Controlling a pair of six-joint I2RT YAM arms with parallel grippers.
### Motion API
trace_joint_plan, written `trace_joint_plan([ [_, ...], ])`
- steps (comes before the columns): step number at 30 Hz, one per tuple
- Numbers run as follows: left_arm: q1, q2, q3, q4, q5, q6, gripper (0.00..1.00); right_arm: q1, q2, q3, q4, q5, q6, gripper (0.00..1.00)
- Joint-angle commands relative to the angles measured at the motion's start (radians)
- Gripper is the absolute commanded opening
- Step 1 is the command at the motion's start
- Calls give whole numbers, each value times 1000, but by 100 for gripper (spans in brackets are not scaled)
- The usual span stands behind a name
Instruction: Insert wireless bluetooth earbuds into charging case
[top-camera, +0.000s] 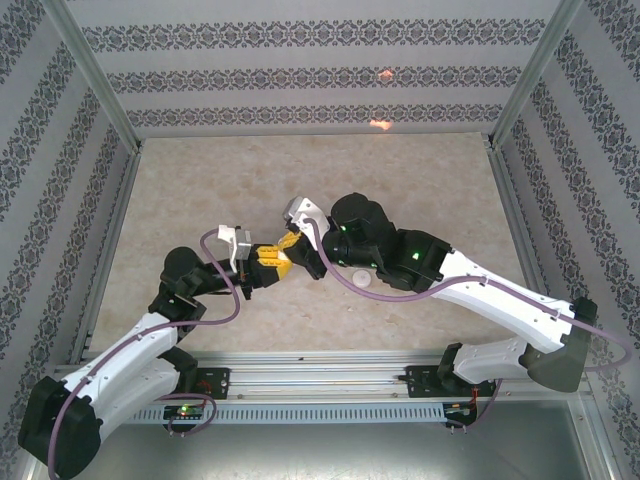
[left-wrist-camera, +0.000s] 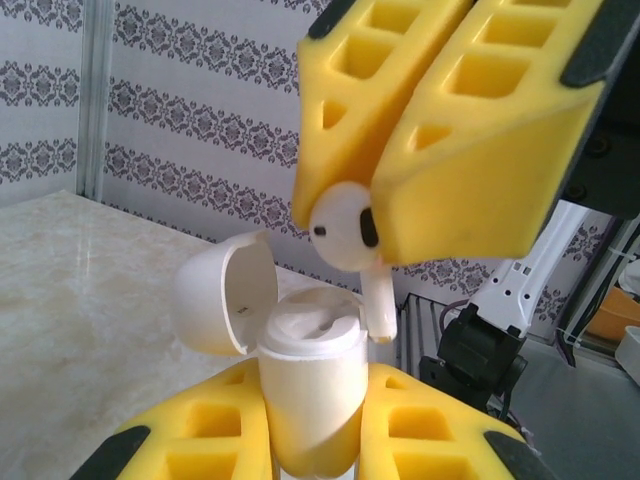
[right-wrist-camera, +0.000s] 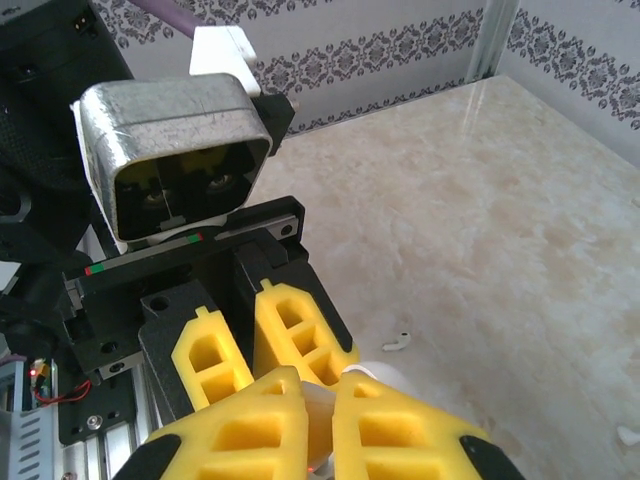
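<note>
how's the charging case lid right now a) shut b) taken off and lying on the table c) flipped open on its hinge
c: in the left wrist view the charging case has its lid swung back open, with the earbud pinched just above it.

My fingers (left-wrist-camera: 470, 150) are yellow foam wedges with square pockets, capped black at the back. Behind them: black wrists (top-camera: 375, 235), white arms (top-camera: 135, 355), a purple cable (top-camera: 385, 294) looping alongside, small green lights (top-camera: 413, 256) on the joints.
</note>
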Motion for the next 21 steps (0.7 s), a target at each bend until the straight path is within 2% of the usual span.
trace_joint_plan([
  [1,-8,-2,-9,79,9,-22,0,7,1,37,27,29,-21,9],
  [21,-8,0,3,91,6,-37,0,0,20,-3,3,22,-18,9],
])
